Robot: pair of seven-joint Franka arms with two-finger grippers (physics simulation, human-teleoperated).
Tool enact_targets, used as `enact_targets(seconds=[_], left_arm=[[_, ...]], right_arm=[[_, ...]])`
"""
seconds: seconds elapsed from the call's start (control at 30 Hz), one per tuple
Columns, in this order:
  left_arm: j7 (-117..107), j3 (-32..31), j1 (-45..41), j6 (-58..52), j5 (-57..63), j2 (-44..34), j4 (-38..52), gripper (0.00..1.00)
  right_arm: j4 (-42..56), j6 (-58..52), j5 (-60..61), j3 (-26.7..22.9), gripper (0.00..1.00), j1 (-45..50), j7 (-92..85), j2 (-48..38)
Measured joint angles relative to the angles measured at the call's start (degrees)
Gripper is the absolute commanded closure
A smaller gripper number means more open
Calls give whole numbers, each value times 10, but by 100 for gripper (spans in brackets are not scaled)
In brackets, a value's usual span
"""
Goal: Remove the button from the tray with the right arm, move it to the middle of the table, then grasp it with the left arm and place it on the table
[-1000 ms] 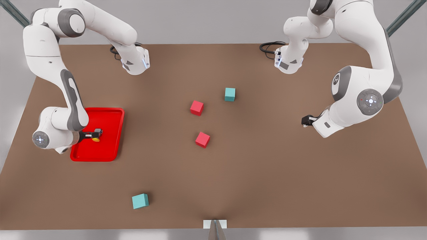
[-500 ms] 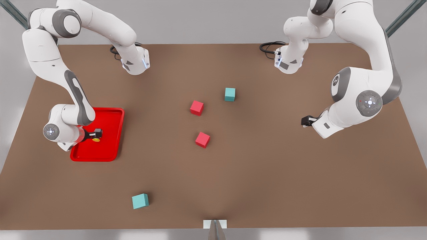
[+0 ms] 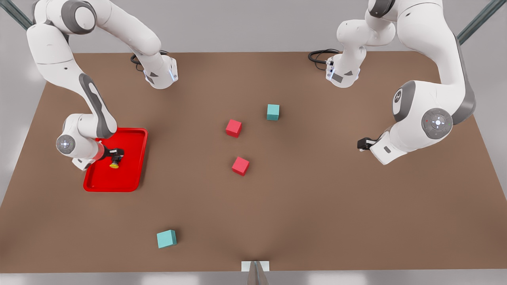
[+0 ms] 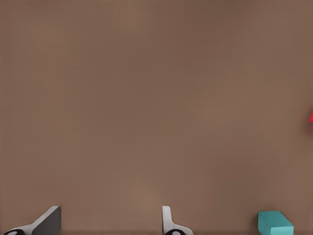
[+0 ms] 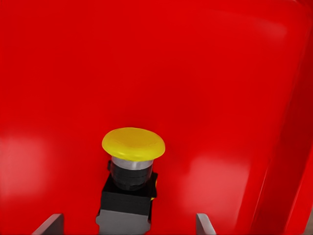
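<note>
Two arms, one at work: the right gripper (image 3: 115, 154), fingers spread around the button (image 3: 114, 165) (still inside the tray (image 3: 134, 174)), has swung closer over half a second, grasp pending; the left gripper (image 3: 361, 143) waits open over the table (image 3: 317, 206).

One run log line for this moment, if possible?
right claw: open, around button in tray | left claw: open, waiting above table

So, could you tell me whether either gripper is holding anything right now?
Nothing held: right gripper open astride the button in the tray; left gripper open over the table.
</note>
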Motion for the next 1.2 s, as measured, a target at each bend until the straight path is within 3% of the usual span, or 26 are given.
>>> enact_targets(seconds=[0.73,0.9,1.1,1.2], left_arm=[[-1,0,3,5,1,8,0,0],[-1,0,4,6,1,12,0,0],[-1,0,5,16,1,9,-14,0],[-1,0,5,18,1,8,-14,0]], right_arm=[[-29,78,-20,7,1,-18,35,4],[-31,85,-23,6,27,-17,38,7],[-31,89,-25,6,38,-20,41,6],[-30,92,-25,6,39,-18,42,10]])
